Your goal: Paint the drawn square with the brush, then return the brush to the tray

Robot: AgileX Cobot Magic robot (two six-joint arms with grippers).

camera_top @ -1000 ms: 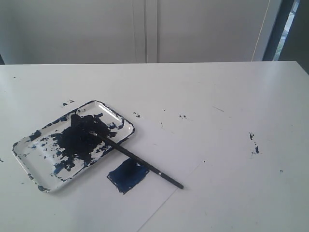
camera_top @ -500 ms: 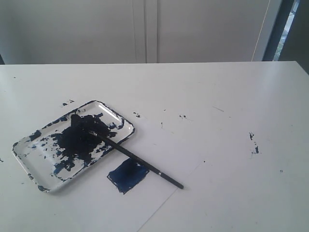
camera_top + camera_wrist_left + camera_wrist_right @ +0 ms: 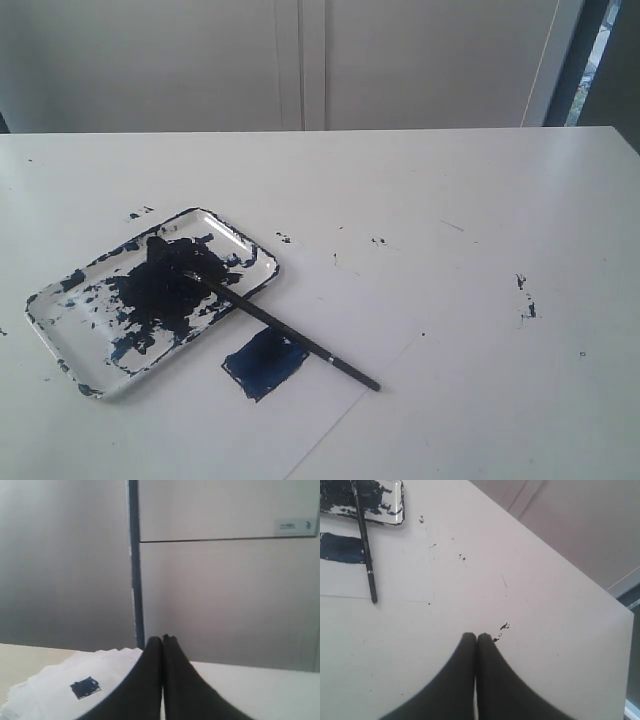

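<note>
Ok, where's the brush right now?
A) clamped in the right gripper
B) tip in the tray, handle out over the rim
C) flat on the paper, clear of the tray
B: the brush lies with its tip in the tray, handle running out over the rim and across a corner of the drawn square.

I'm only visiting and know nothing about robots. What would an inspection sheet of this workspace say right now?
Surface: white table with a paper sheet at the front.
Job's things: drawn square filled dark blue; brush lies with its bristles in the paint-smeared tray, handle crossing the square's corner.
Clutter: paint specks on the table.
Grippers: left pincer and right pincer both shut, holding nothing.
Cables: nothing seen.
Surroundings: pale cabinet doors behind the table.
</note>
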